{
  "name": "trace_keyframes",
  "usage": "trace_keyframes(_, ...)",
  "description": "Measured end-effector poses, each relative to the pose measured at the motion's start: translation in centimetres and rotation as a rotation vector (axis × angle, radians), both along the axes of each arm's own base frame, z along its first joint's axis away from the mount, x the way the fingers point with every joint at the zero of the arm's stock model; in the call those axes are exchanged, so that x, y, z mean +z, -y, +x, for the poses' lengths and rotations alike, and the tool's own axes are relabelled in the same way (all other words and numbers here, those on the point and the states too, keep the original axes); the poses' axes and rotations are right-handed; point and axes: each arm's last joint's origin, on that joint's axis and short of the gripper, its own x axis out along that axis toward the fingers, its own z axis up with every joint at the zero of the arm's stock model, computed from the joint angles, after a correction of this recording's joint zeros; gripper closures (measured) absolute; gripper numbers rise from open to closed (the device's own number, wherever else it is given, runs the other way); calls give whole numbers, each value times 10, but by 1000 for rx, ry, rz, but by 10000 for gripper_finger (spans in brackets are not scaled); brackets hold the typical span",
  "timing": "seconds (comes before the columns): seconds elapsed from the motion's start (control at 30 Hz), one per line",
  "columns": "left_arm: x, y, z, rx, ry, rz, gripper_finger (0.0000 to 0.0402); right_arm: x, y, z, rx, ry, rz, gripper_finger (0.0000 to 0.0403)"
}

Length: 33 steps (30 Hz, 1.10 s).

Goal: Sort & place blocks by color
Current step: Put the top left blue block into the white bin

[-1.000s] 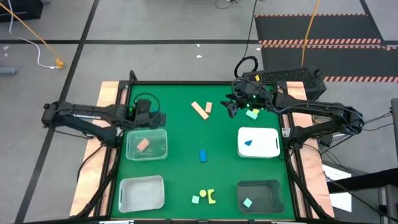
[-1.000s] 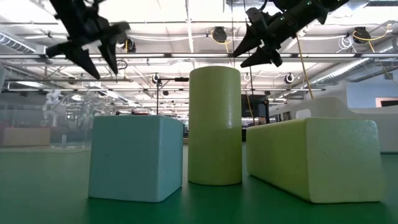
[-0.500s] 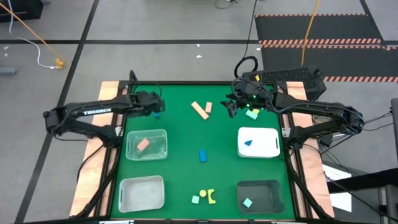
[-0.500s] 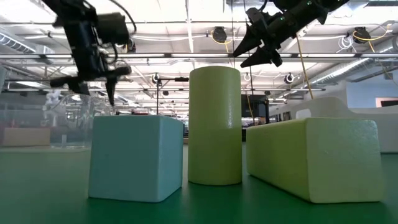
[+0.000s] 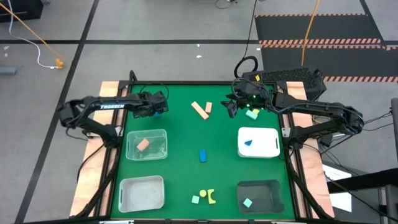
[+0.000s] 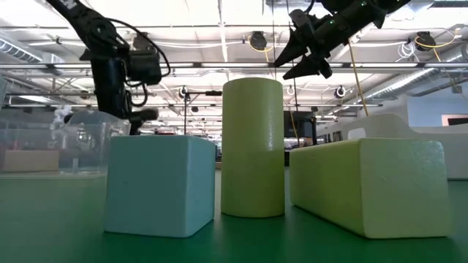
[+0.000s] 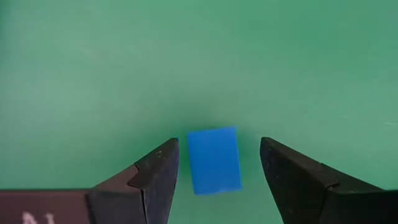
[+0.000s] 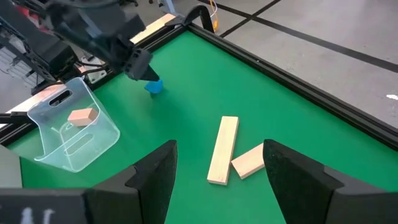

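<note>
Holding one tan block [image 5: 143,145] apiece: clear tray [image 5: 163,138].

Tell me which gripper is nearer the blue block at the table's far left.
Left. The left gripper hangs open right over that blue block; the right gripper hovers open across the table, beyond the tan blocks.

In the low view, a teal block [image 6: 159,186], a yellow-green cylinder [image 6: 252,148] and a long yellow-green block [image 6: 379,186] are filling the foreground and hiding most of the surface behind them; the long one is ending just short of the picture's right edge. From above, the left arm is covering most of a small blue block [image 5: 157,112], leaving its shape unclear there.
</note>
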Motion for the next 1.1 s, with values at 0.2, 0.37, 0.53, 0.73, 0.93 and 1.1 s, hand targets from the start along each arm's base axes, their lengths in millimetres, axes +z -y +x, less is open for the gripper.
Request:
trace_keyframes(0.2, -18, -3, 4, 5, -60, -50, 176, 0, 0, 0, 0, -1, -1, 174)
trace_keyframes(0.37, -27, -6, 9, -4, -68, -60, 177, 0, 0, 0, 1, -1, -2, 174)
trace_keyframes(0.53, -28, -5, 10, -26, -69, -63, 214, 0, 0, 0, 1, -2, -3, 174)
trace_keyframes(0.73, -24, -4, 9, -73, -62, -77, 269, -1, 0, 0, 0, -7, 2, 174)
trace_keyframes(0.93, -10, 1, 12, -106, 23, -45, 269, -19, -1, -4, -15, -43, 43, 174)
trace_keyframes(1.1, 14, 7, 20, -167, 190, 69, 269, -39, -3, -8, -58, -26, 117, 174)
